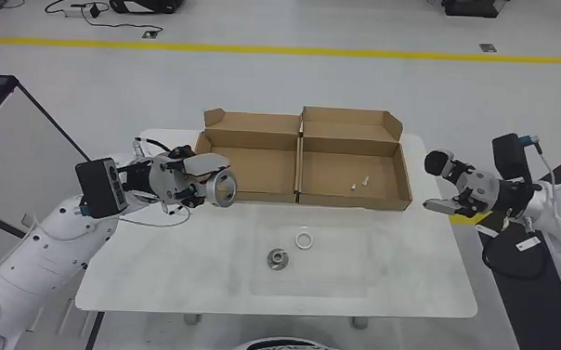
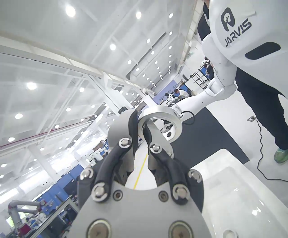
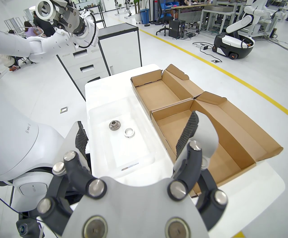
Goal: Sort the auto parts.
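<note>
Glossy table (image 1: 398, 263), matt cardboard boxes (image 1: 249, 140), smooth satin metal ring (image 2: 162, 110), apparently duller metal hub (image 1: 277, 258).

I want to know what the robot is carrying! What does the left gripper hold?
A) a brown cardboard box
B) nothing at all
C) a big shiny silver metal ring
C: the left gripper is shut on the wall of the big shiny silver metal ring, one finger inside it and one outside.

The left gripper (image 2: 140, 128) is raised and tilted up toward the ceiling lights (image 2: 112, 46). It clamps a wide silver ring (image 2: 160, 110) by its wall, one of the jaws inside the hole and the other against the outside. Below it lies a corner of the white desk (image 2: 216, 162), which carries a shallow clear tray (image 2: 243, 202), with a black floor mat (image 2: 202, 139) just beside the desk.
</note>
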Controlling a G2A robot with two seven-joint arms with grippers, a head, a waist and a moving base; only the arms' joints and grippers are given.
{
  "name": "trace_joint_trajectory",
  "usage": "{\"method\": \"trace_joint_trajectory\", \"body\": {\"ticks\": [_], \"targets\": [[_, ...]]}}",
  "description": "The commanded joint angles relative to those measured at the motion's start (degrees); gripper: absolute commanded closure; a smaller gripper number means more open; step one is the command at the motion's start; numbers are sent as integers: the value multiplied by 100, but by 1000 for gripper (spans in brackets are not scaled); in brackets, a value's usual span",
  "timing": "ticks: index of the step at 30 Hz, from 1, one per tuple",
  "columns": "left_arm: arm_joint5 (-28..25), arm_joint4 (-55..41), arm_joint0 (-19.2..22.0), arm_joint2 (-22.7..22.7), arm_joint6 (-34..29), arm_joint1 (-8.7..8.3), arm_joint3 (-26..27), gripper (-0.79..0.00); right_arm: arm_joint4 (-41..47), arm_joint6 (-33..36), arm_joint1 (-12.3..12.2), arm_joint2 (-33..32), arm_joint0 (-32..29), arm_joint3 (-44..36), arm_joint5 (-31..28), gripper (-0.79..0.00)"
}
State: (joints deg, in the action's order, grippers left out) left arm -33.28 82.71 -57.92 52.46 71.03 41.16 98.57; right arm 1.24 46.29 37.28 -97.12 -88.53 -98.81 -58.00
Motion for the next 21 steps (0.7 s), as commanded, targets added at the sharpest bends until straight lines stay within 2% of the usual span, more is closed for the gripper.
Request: {"method": "trace_joint_trajectory", "body": {"ticks": [1, 21], "targets": [[0, 0, 0, 0, 0, 0, 0, 0, -1, 0, 0, 0, 0, 0, 0, -785], [21, -78, -24, 2, -69, 13, 44, 0, -1, 0, 0, 0, 0, 0, 0, -785]]}}
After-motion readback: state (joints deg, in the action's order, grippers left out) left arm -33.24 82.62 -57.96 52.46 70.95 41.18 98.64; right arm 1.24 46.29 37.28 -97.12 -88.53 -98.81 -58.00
